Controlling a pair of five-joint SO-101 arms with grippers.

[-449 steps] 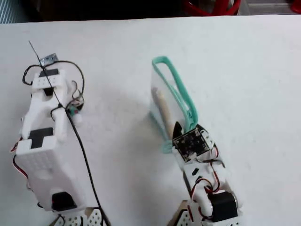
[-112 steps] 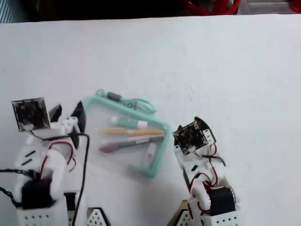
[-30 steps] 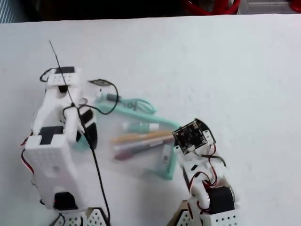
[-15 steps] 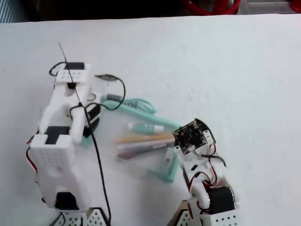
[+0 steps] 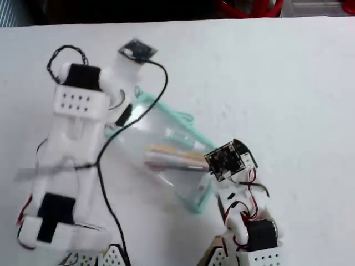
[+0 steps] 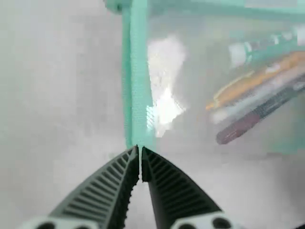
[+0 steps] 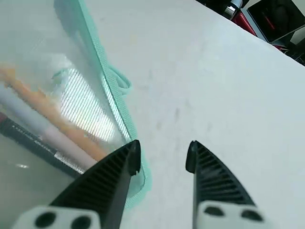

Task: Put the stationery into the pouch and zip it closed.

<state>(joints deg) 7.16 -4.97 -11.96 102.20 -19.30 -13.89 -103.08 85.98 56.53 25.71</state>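
Note:
A clear pouch (image 5: 166, 177) with teal trim lies tilted between the two arms, holding several pens (image 5: 173, 157). In the left wrist view my left gripper (image 6: 140, 153) is shut on the pouch's teal edge (image 6: 137, 90), with the pens (image 6: 257, 102) seen through the clear side. In the high view that gripper (image 5: 124, 114) is at the pouch's far left corner. My right gripper (image 7: 163, 155) stands open just above the table, one finger beside the pouch's teal trim (image 7: 108, 88) and holding nothing. The right arm (image 5: 230, 162) sits at the pouch's near right end.
A teal cord (image 5: 184, 117) trails from the pouch's far side. The left arm's black cable (image 5: 161, 83) arcs over the pouch. White table (image 5: 288, 88) lies open to the right and far side. Red objects (image 5: 249, 8) sit beyond the far edge.
The left arm has stretched out toward the far side and its gripper now grips the pouch's corner. The pouch has shifted and tilted. The right arm has stayed in place.

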